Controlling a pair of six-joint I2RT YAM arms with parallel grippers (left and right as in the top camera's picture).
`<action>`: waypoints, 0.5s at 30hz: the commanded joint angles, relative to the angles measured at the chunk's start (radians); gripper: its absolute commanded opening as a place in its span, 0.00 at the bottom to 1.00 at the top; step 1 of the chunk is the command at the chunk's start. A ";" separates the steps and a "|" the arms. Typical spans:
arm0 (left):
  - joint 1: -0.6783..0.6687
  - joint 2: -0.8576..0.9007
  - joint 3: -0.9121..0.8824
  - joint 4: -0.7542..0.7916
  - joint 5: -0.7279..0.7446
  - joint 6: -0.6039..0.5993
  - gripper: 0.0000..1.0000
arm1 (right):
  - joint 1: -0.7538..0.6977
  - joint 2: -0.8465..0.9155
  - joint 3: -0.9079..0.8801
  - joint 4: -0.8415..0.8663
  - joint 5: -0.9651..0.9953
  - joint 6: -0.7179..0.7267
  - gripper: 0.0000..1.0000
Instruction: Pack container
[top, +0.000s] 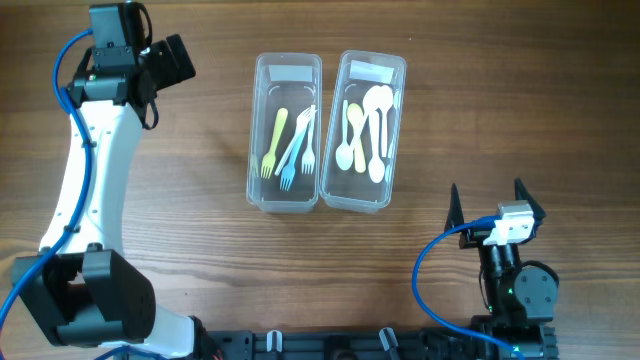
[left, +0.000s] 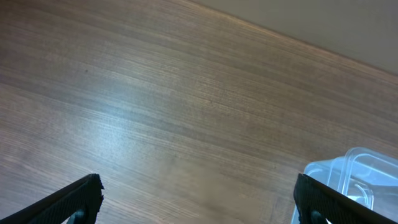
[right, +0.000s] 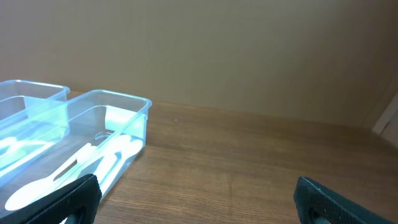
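Right now both tools are empty. Left tool (left: 199, 210): fingers spread wide, nothing btw them, touching nothing. It hangs over bare table (top: 180, 200) near the far-left corner. Right tool (top: 489, 205): also spread wide, holding nothing, clear of everything, by the near-right corner.

Two clear containers lie side by side, long sides just beside each other, toward the far edge at about mid-width. Can't tell if the walls touch. Fork container (top: 285, 198) is the left one, w/ a yellow fork (top: 274, 142) and a blue fork (top: 294, 157). The rest of the pile overlaps and is too tangled to count. Spoon container (top: 360, 199) is the right one, w/ pale yellow and white spoons (top: 372, 125) packed close, number unclear.

Hidden / cut off:
- Left wrist view shows only the finger ends at the bottom corners, plus one container corner at bottom right, cut by the frame. Can't tell which container.
- Right wrist view shows the spoon container w/ white spoons inside. The fork container beside it is cut off at the left edge, contents blurred.
- Overhead, the left tool reads as a dark block, so its spread is only clear from the wrist view.
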 joint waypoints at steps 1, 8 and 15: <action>0.008 -0.092 0.014 -0.046 -0.002 -0.016 1.00 | -0.004 0.002 -0.003 0.002 -0.016 -0.008 0.99; 0.008 -0.415 0.010 -0.237 -0.002 -0.016 1.00 | -0.004 0.002 -0.003 0.002 -0.016 -0.008 1.00; 0.008 -0.790 -0.126 -0.326 -0.009 -0.016 1.00 | -0.004 0.002 -0.003 0.002 -0.016 -0.008 1.00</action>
